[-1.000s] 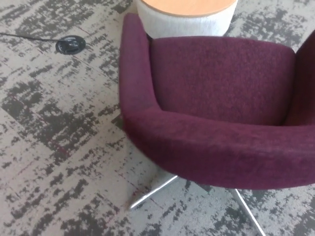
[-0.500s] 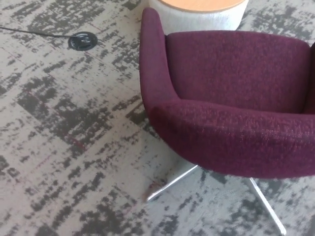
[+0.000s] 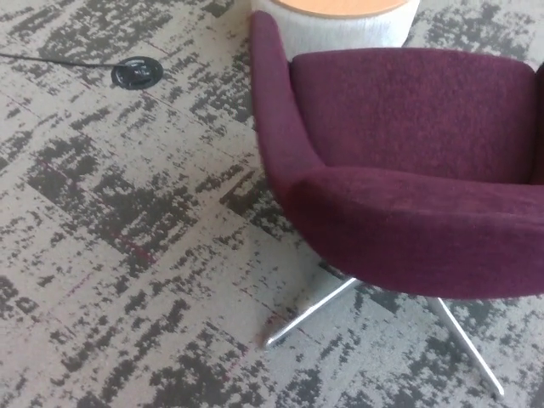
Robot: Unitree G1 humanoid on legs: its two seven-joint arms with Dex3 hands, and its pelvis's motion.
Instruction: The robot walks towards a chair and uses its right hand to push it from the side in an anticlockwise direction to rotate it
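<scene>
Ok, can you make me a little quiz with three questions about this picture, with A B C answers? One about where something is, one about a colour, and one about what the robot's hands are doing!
1. Where is the round floor socket?
A. Under the chair
B. On the carpet to the chair's left
C. On the round table

2. What colour is the chair?
A. Dark purple-red
B. Bright green
C. Yellow

3. Is a robot hand touching the chair?
A. Yes, the right one pushes its side
B. Yes, both hold its back
C. No, neither hand shows in the picture

Answers:
1 B: the black socket with its cable sits on the carpet, upper left, apart from the chair.
2 A: its fabric is a deep plum all over, above shiny metal legs.
3 C: only chair, carpet, the round table and the socket with its cable are visible.
</scene>
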